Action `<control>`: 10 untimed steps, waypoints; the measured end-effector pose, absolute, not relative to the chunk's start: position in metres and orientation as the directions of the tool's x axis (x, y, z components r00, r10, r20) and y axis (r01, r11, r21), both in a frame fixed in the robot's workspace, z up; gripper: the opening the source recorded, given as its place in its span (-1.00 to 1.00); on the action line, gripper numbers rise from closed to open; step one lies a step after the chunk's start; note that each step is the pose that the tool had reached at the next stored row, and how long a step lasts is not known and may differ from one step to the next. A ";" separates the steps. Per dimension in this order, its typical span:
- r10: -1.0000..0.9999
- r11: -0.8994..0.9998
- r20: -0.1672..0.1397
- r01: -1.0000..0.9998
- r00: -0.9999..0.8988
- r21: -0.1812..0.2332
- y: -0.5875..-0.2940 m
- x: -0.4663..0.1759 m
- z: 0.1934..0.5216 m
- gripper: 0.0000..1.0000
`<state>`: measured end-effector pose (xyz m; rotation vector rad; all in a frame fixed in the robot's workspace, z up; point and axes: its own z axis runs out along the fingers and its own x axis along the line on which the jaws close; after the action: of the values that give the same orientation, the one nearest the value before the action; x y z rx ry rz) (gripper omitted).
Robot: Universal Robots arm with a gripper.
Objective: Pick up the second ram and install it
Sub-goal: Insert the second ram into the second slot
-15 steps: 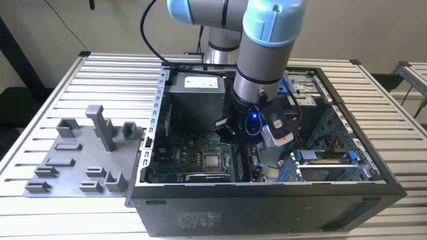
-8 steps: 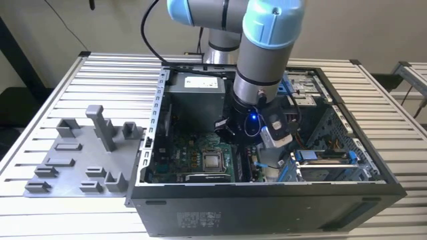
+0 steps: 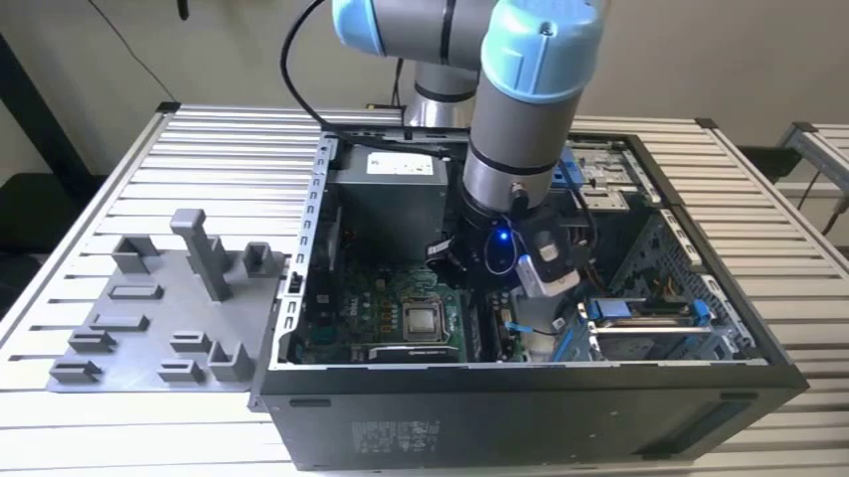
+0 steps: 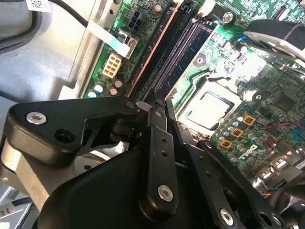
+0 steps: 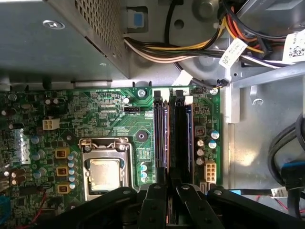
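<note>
The gripper [image 5: 167, 191] is closing its fingers [image 4: 157, 143] on the second ram [image 5: 165, 138], its lower end hidden; the exterior view's arm is blocking that.

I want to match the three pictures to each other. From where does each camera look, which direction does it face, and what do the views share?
Exterior view: off the arm, above one side of the open computer case, looking down into it; the arm shows.
First wrist view: on the wrist, facing down onto the motherboard; the hand shows.
Second wrist view: on the wrist, looking obliquely along the memory slots; the hand shows.
Shared: both wrist views show the processor socket and the slots.
</note>
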<state>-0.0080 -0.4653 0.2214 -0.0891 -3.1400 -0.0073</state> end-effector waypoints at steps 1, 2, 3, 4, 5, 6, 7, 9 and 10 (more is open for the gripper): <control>0.057 0.998 0.000 0.057 -0.998 0.005 -0.465 -0.008 0.221 -0.72; 0.057 0.998 0.000 0.057 -0.998 0.005 -0.465 -0.008 0.220 -0.72; 0.057 0.998 0.000 0.057 -0.998 0.005 -0.465 -0.008 0.219 -0.72; 0.057 0.998 0.000 0.057 -0.998 0.005 -0.465 -0.008 0.218 -0.72; 0.057 0.998 0.000 0.057 -0.998 0.005 -0.465 -0.008 0.218 -0.72; 0.057 0.998 0.000 0.057 -0.998 0.005 -0.465 -0.008 0.218 -0.72; 0.057 0.998 0.000 0.057 -0.998 0.005 -0.465 -0.008 0.218 -0.72; 0.057 0.998 0.000 0.057 -0.998 0.005 -0.464 -0.008 0.217 -0.72; 0.057 0.998 0.000 0.057 -0.998 0.005 -0.464 -0.008 0.217 -0.72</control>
<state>-0.0083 -0.4638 0.2174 -0.0891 -3.1400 -0.0074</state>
